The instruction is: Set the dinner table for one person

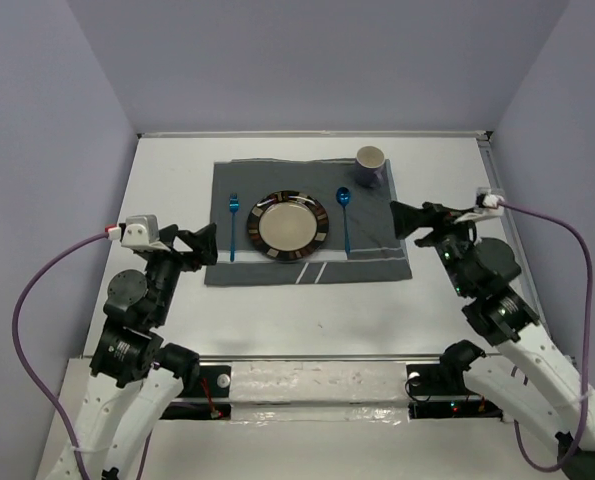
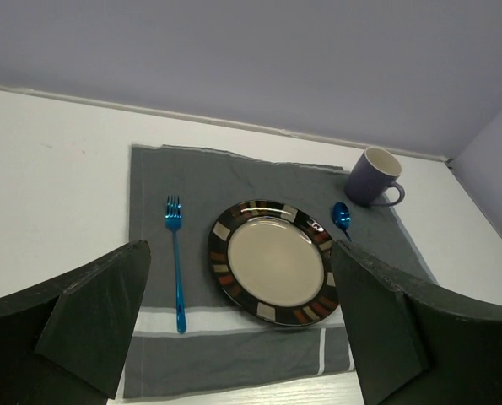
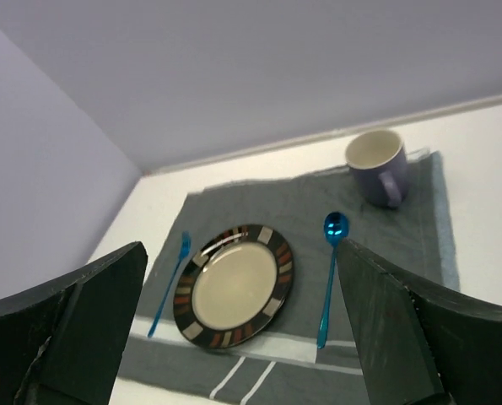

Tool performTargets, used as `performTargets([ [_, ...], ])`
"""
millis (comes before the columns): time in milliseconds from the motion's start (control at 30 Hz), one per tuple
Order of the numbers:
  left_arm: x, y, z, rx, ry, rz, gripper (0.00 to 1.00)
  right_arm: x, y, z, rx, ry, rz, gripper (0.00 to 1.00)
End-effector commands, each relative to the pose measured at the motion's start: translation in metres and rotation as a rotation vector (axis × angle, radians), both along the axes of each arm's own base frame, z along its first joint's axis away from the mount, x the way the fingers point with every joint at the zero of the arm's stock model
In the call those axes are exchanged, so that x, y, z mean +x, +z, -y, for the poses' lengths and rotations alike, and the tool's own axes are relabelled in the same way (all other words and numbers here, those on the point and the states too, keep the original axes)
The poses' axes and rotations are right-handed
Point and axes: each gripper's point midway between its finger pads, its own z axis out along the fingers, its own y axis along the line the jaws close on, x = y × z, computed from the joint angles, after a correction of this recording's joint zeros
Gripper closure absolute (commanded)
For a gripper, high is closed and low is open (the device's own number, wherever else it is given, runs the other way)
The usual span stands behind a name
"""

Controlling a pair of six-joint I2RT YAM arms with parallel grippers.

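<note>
On the white dinner table [image 1: 307, 320] lies a dark grey placemat [image 1: 277, 270] with pale stripes. On it sits a round plate [image 1: 290, 225] with a dark patterned rim, a blue fork [image 1: 233, 226] to its left, a blue spoon [image 1: 344, 218] to its right and a purple mug [image 1: 370, 167] at the mat's far right corner. My left gripper [image 1: 205, 245] is open and empty at the mat's left edge. My right gripper [image 1: 401, 220] is open and empty at the mat's right edge. Both wrist views show the plate [image 2: 276, 261] [image 3: 234, 285] between open fingers.
Lilac walls close in the table at the back and both sides. A metal rail [image 1: 307, 375] runs along the near edge by the arm bases. Purple cables [image 1: 37, 290] loop from each wrist.
</note>
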Motion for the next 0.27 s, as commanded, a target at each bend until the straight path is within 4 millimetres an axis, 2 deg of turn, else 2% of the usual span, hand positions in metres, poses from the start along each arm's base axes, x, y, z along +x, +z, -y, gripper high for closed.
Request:
performTargets([
  [0, -0.004, 0.021, 0.006, -0.030, -0.043, 0.066, 0.01, -0.014, -0.011, 0.036, -0.009, -0.133, 0.012, 0.00],
  [67, -0.006, 0.021, 0.008, -0.036, -0.053, 0.066, 0.01, -0.016, -0.017, 0.040, 0.001, -0.150, 0.002, 0.00],
  [100, -0.006, 0.020, 0.008, -0.033, -0.054, 0.065, 0.01, -0.016, -0.028, 0.040, -0.017, -0.151, -0.028, 0.00],
  [233, -0.006, 0.018, 0.000, -0.025, -0.011, 0.049, 0.01, -0.010, -0.043, 0.037, -0.045, -0.153, -0.070, 0.00],
])
